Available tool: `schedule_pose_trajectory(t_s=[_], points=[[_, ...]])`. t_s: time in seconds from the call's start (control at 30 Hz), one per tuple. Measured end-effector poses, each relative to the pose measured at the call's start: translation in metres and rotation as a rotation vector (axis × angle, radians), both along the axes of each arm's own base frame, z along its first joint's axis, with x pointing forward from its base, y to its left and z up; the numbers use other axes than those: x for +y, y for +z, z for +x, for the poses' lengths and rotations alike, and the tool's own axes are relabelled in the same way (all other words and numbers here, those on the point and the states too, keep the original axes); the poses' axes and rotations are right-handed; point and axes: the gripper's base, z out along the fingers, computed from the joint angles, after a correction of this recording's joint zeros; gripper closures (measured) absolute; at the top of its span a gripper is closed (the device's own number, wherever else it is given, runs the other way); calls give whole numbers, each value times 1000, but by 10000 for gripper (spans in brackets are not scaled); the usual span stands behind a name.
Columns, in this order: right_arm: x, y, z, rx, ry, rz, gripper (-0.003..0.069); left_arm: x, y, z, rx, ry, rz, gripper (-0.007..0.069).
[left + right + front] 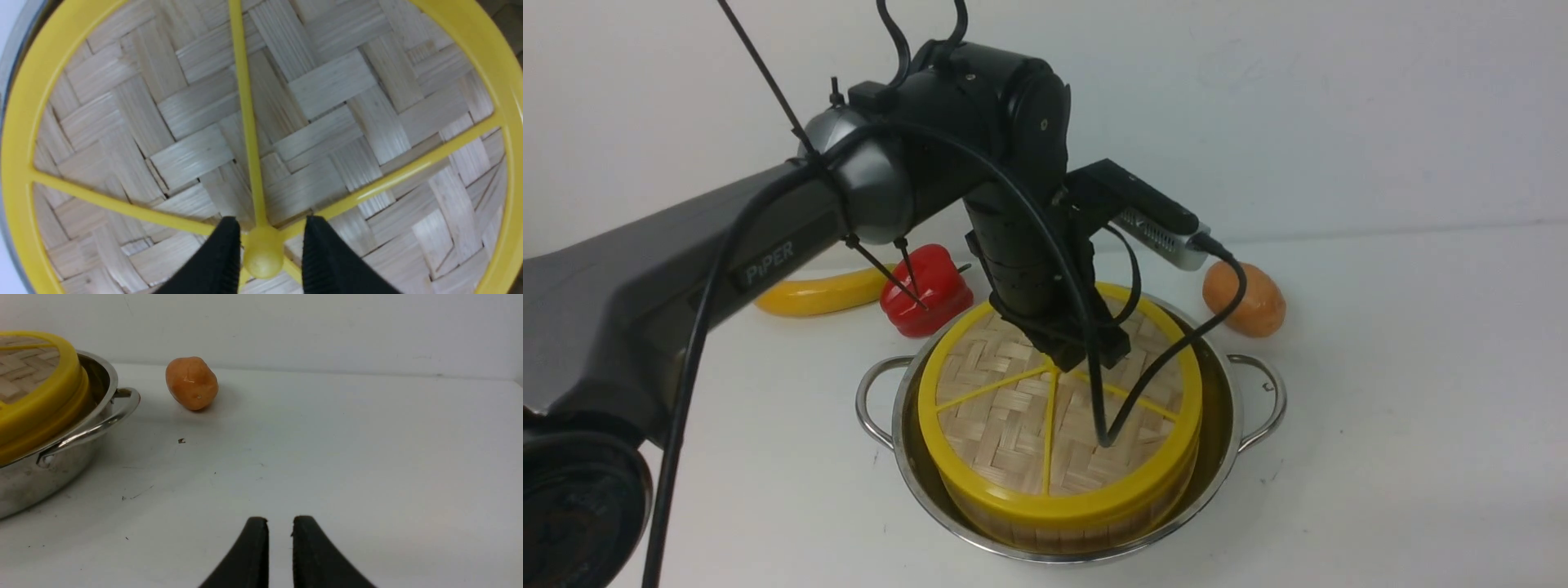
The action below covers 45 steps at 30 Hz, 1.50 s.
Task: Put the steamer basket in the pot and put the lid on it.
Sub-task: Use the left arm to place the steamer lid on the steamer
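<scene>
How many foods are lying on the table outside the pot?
3. A long yellow squash lies behind the pot to the left, a red bell pepper next to it, and an orange potato behind the pot to the right. The arm may hide more.

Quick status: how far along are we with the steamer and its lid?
Done: the steamer basket sits in the pot, and the lid lies flat on it. In hand: the left gripper straddles the lid's centre knob, jaws parted, apparently not pinching. Left: lift that arm clear. The right gripper holds nothing.
</scene>
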Motion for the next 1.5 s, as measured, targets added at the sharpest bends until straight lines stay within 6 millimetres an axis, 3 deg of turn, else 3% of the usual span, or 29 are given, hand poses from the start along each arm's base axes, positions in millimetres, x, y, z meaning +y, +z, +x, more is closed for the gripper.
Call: schedule_pose_trajectory(t_s=[0.13, 0.8, 1.0, 1.5], points=[[0, 0, 0, 0, 0, 0, 575, 2, -1, -3, 32, -1, 24, 364], [0, 0, 0, 0, 0, 0, 575, 0, 2, 7, -76, 4, 0, 361], [0, 0, 0, 0, 0, 0, 575, 0, -12, 7, -9, 7, 34, 361], [0, 0, 0, 0, 0, 0, 575, -11, -23, 15, -23, 13, -36, 355]])
